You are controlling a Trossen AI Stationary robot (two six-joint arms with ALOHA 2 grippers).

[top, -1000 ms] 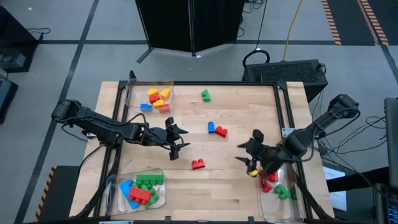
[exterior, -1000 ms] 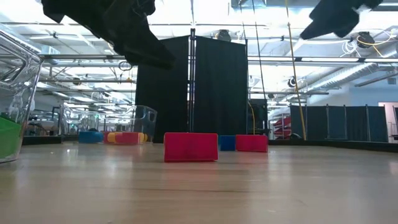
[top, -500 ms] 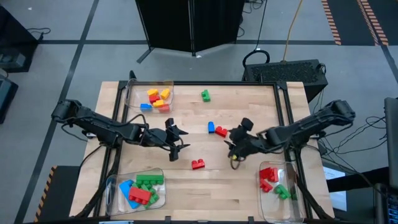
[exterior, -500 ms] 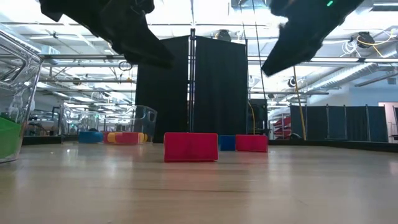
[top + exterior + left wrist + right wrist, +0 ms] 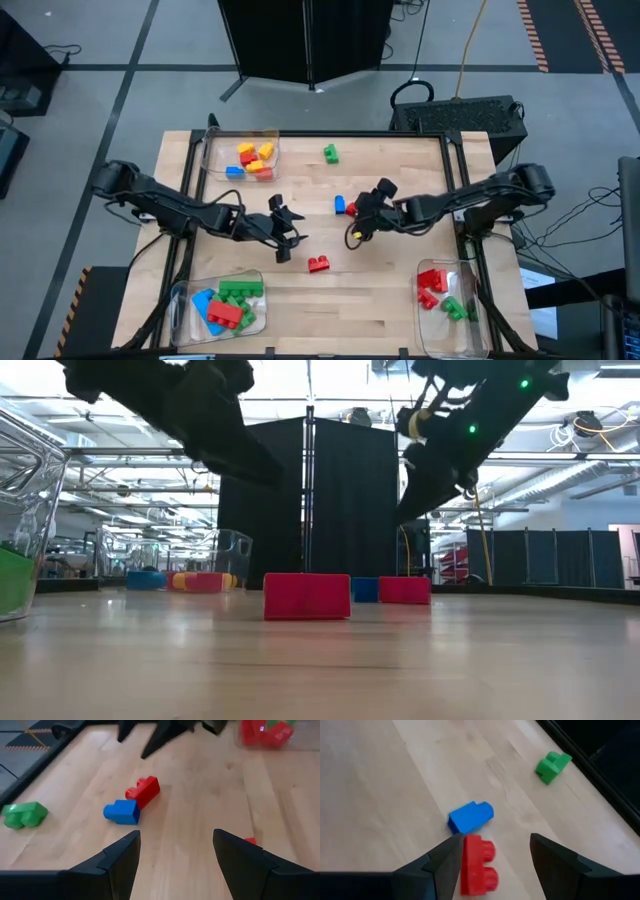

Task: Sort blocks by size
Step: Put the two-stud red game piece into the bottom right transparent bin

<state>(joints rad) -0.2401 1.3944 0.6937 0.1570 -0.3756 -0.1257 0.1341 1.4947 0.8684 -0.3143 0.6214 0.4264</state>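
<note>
Right end effector [image 5: 356, 226] open, empty, hovering over desk [image 5: 400, 300] centre, just above red block [image 5: 477, 865] and blue block [image 5: 470, 817]. Red and blue touching, side by side. Fingers [image 5: 435, 865] straddling the red one in right wrist view, no contact seen.

Left end effector [image 5: 284, 232] open, empty, above desk left of centre, near second red block [image 5: 319, 264], which sits alone toward front edge.

Green block [image 5: 330, 153] alone near back edge, well apart from the rest.

Remaining blocks in three clear trays:
- back-left tray [image 5: 212, 150]: yellow, orange, red, blue small ones
- front-left tray [image 5: 180, 300]: green, blue, red longer ones
- front-right tray [image 5: 428, 325]: red and green ones

Low view: both arms raised off desk, red block in foreground.
</note>
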